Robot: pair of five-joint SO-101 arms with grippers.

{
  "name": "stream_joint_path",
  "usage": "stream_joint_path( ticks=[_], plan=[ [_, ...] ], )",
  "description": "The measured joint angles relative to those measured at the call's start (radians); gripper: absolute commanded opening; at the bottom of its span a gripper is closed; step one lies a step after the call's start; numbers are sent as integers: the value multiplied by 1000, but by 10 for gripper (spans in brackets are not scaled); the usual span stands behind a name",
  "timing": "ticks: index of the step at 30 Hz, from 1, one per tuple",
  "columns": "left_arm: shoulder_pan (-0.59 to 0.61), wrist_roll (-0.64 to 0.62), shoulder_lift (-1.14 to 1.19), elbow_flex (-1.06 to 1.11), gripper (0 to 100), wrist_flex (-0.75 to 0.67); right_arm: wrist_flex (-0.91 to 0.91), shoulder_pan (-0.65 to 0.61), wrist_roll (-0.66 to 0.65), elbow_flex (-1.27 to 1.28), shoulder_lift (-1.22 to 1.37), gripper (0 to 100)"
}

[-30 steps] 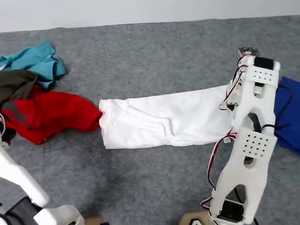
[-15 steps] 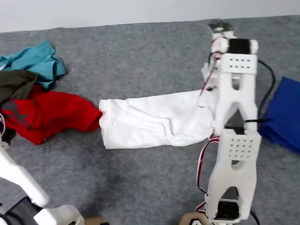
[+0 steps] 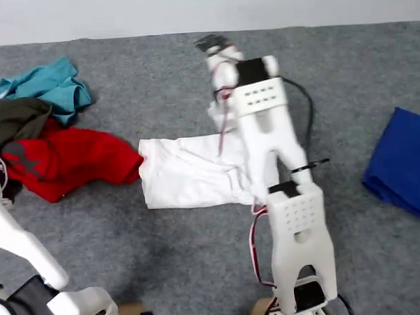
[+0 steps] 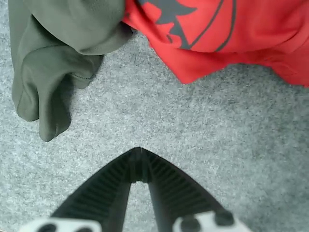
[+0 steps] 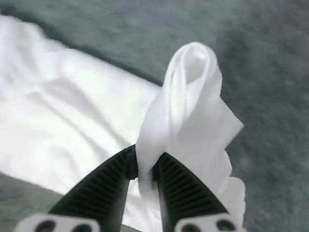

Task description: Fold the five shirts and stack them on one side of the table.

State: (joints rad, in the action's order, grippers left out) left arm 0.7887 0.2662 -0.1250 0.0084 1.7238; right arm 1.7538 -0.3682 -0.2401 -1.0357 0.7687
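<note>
The right arm (image 3: 296,216) stretches from its base at the near edge out across the table, leaning left. The right gripper (image 5: 145,166) pinches a fold of the white shirt (image 5: 193,96). The left arm (image 3: 19,253) sits at the near left corner, and the left gripper (image 4: 140,164) has its fingertips touching, with nothing between them.

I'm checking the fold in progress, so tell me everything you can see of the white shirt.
The white shirt is plain, soft, creased cloth, lying lengthwise across the middle of the grey table. One end is lifted off the surface in a loop, pinched in the right claw above the flat part. The other end reaches the red shirt.
</note>
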Motion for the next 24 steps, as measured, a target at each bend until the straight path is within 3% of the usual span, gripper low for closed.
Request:
stream_joint_path(
  ticks=[7, 24],
  plan=[
    [0, 0, 0, 0, 4, 0, -2, -155, -63, 0, 0, 10],
    [0, 0, 0, 23, 4, 0, -103, -328, -110, 0, 81, 10]
  ],
)
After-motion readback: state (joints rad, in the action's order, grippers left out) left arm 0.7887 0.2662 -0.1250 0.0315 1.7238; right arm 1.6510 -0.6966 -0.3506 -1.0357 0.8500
